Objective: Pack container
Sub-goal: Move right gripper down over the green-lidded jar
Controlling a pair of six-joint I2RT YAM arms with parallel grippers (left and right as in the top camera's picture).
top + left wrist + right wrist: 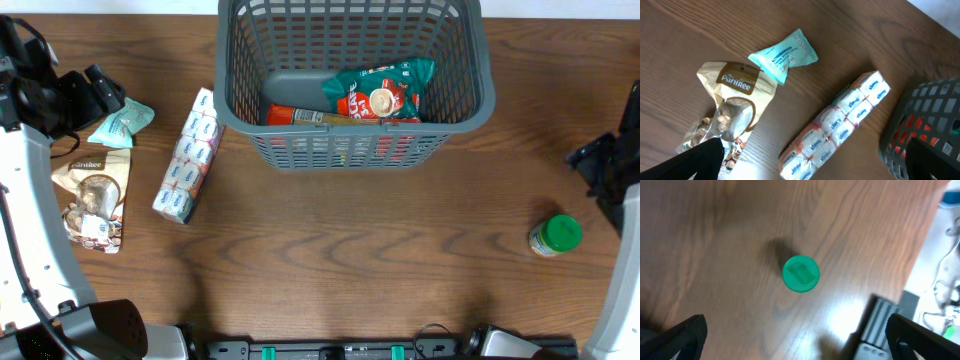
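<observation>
The grey basket [300,150] sits at the far middle of the table [350,260]. The left tool [812,150] is open over the left side, and the long tissue pack [840,122] lies between it and the basket, running near to far. The right tool [796,327] is open too, straight over the green-lidded jar [800,273] at the near right.

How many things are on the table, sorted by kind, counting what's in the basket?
Basket: 1
Bags: 3 (small teal bag, beige bag, green bag in the basket)
Long red pack: 1, in the basket
Tissue pack: 1
Green-lidded jar: 1
Total: 7
</observation>
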